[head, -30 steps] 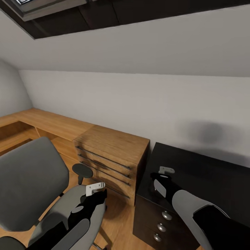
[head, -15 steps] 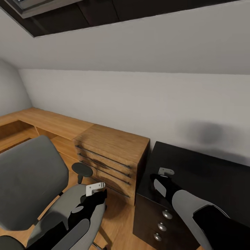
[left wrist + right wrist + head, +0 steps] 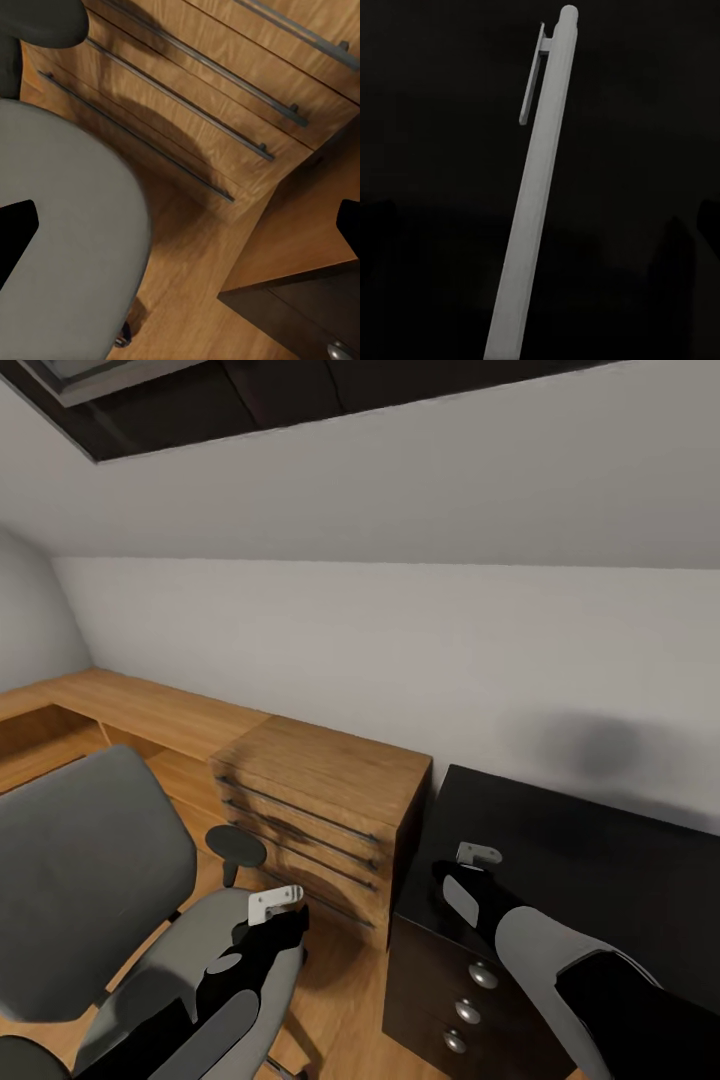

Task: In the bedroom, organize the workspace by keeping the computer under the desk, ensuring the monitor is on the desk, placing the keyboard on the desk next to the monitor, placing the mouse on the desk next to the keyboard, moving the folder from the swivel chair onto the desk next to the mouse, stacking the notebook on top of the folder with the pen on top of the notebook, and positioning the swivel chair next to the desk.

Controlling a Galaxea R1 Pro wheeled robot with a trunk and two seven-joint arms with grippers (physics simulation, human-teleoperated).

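The grey swivel chair stands at the left, its seat bare. My left gripper hangs open over the seat's front edge, holding nothing. My right gripper is open above the near corner of a black-topped drawer unit. In the right wrist view a slim white pen with a clip lies on that black top, between the spread fingers and not held.
An oak drawer unit with bar handles stands between the chair and the black unit, whose front has round silver knobs. Low oak shelving runs along the sloped grey wall. Oak floor shows between the chair and the drawers.
The head view has shifted very slightly. The chair, the arms and both grippers keep their places.
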